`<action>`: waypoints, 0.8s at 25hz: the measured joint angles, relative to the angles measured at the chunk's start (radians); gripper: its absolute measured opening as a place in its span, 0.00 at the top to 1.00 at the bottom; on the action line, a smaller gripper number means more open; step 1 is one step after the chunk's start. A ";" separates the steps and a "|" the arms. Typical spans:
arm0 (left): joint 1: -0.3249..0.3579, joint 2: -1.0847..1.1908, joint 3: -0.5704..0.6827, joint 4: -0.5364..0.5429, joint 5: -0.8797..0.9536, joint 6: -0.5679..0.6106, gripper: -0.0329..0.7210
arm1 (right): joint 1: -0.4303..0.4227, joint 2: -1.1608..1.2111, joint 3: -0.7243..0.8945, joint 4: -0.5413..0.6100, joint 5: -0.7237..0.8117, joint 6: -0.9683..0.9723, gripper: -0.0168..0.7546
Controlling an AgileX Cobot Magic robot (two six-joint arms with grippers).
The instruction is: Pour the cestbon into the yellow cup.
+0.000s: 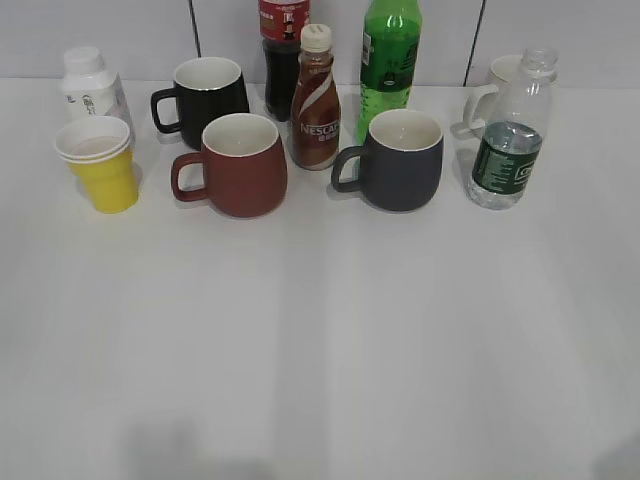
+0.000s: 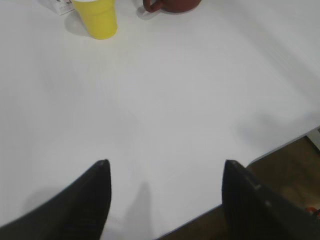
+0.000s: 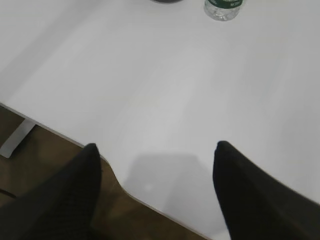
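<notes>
The cestbon (image 1: 511,135), a clear ribbed bottle with a dark green label and no cap, stands upright at the back right of the white table; its base shows at the top of the right wrist view (image 3: 223,8). The yellow cup (image 1: 100,165) stands upright at the back left, and also shows in the left wrist view (image 2: 97,17). My left gripper (image 2: 165,167) is open and empty above the table's front edge, far from the cup. My right gripper (image 3: 156,150) is open and empty above the front edge, far from the bottle. Neither gripper shows in the exterior view.
In the back row stand a white bottle (image 1: 90,85), a black mug (image 1: 205,95), a brown-red mug (image 1: 238,165), a Nescafe bottle (image 1: 315,100), a dark cola bottle (image 1: 282,55), a bright green soda bottle (image 1: 388,60), a dark grey mug (image 1: 398,160) and a white mug (image 1: 492,85).
</notes>
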 joint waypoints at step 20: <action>0.479 -0.109 0.000 -0.001 -0.001 0.000 0.33 | -0.429 -0.001 0.000 0.002 -0.002 0.000 0.30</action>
